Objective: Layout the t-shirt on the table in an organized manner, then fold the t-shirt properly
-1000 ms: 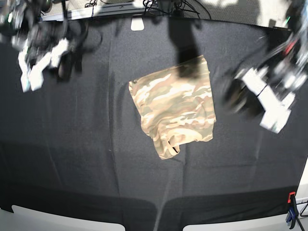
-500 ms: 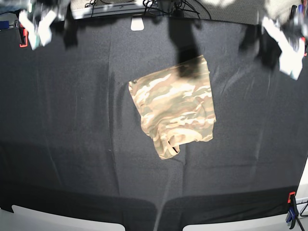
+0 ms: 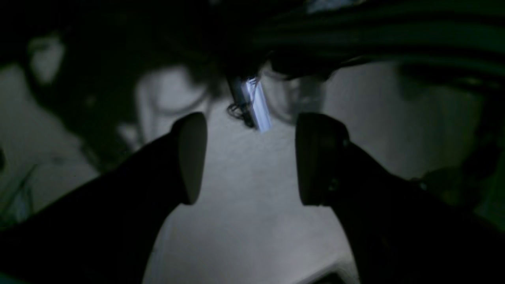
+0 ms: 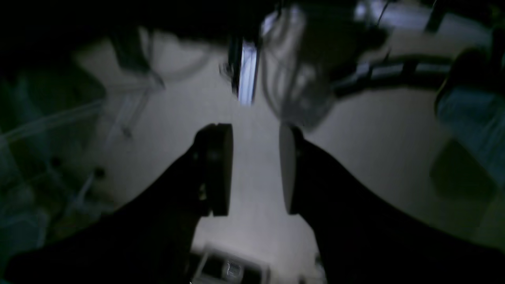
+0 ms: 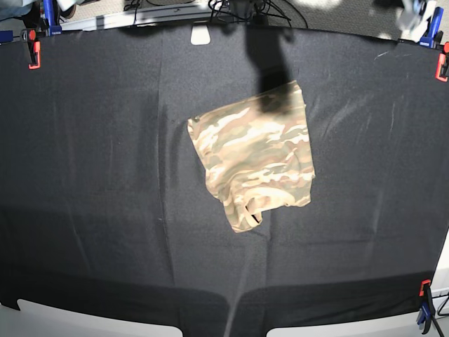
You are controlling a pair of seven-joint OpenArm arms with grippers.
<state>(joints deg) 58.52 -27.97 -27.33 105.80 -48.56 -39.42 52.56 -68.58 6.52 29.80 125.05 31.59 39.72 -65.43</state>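
Observation:
The t-shirt (image 5: pixel 256 158) lies folded into a compact, roughly square camouflage bundle in the middle of the table (image 5: pixel 91 175), with a small flap sticking out at its near edge. Neither gripper is near it. Only a blurred pale piece of the left arm (image 5: pixel 414 15) shows at the far right corner of the base view. In the left wrist view my left gripper (image 3: pixel 250 157) is open and holds nothing, facing a dim pale surface away from the table. My right gripper (image 4: pixel 255 169) is open too, with a narrower gap and nothing in it.
Red and blue clamps grip the black cloth at the far left (image 5: pixel 32 53), far right (image 5: pixel 442 67) and near right (image 5: pixel 424 298). A small white piece (image 5: pixel 200 34) and a tangle of cables (image 5: pixel 238 8) sit at the far edge. A dark shadow crosses the shirt's far corner.
Both arms have pulled back from over the table toward its far corners and have almost left the base view. The t-shirt has not moved.

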